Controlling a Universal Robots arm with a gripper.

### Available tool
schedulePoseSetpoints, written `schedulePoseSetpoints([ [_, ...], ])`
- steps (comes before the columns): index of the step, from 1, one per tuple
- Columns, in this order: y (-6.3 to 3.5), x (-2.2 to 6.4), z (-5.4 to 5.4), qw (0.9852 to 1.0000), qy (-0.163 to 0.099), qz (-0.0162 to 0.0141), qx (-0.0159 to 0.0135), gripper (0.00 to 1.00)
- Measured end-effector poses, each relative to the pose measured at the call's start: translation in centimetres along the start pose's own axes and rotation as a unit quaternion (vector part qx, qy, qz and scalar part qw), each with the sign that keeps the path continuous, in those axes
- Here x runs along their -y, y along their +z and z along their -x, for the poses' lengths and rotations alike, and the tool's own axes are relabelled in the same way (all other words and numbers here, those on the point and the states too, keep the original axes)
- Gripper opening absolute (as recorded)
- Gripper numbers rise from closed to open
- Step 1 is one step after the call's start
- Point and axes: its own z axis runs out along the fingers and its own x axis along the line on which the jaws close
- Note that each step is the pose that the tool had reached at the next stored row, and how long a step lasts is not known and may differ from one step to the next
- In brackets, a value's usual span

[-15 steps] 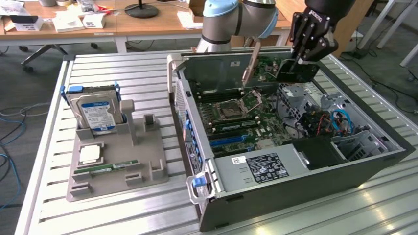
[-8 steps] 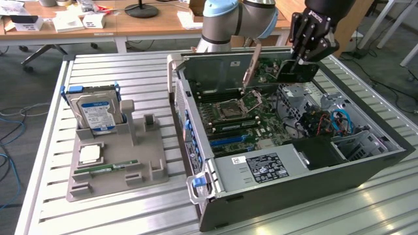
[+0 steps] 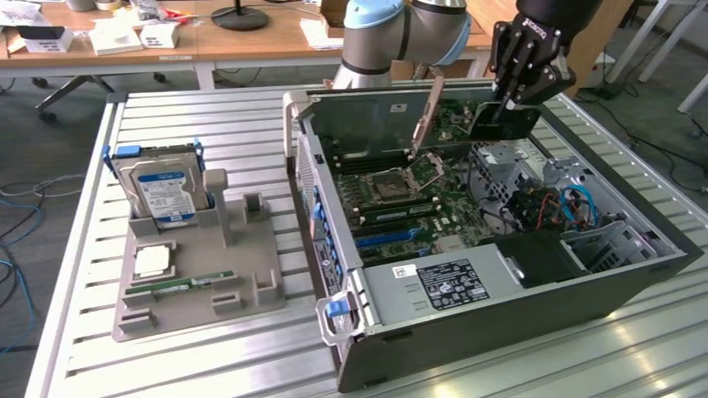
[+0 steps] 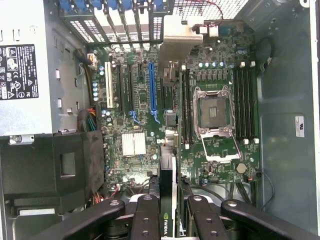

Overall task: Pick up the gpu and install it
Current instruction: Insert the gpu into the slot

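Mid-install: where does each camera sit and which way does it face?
Exterior view: off the arm, raised, looking down across the ribbed metal table at the open dark-grey computer case; the arm's pale-blue joint and black claw show.
Wrist view: on the wrist, looking into the case at the green motherboard; the claw's black fingers show.
Both share: the claw gripping the flat black gpu card, the motherboard and its silver CPU socket.

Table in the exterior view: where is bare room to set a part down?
Bare table lies behind the hard drive, toward the desk, and along the near edge in front of the gray tray. The strip between tray and computer case is narrow. The case interior is crowded, with the gripper holding the gpu over it.
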Motion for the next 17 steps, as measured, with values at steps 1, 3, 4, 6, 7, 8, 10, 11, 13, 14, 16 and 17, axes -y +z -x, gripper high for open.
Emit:
schedulePoseSetpoints([
  [1, 0.00, 0.00, 0.00, 1.0000, 0.000, 0.0000, 0.0000, 0.26],
  [3, 0.00, 0.00, 0.00, 1.0000, 0.000, 0.0000, 0.0000, 0.26],
  [4, 0.00, 0.00, 0.00, 1.0000, 0.000, 0.0000, 0.0000, 0.26],
  [6, 0.00, 0.00, 0.00, 1.0000, 0.000, 0.0000, 0.0000, 0.26],
  [7, 0.00, 0.00, 0.00, 1.0000, 0.000, 0.0000, 0.0000, 0.26],
  [8, 0.00, 0.00, 0.00, 1.0000, 0.000, -0.0002, 0.0000, 0.26],
  [10, 0.00, -0.02, 0.00, 1.0000, -0.001, -0.0013, 0.0001, 0.26],
  [11, 0.01, -0.03, -0.01, 1.0000, -0.002, -0.0023, 0.0002, 0.26],
  [13, 0.02, -0.10, -0.01, 1.0000, -0.004, -0.0057, 0.0003, 0.26],
  [14, 0.03, -0.16, -0.02, 1.0000, -0.005, -0.0079, 0.0004, 0.26],
  [16, 0.05, -0.29, -0.03, 0.9999, -0.006, -0.0123, 0.0008, 0.26],
  [17, 0.06, -0.31, -0.03, 0.9999, -0.006, -0.0127, 0.0008, 0.26],
])
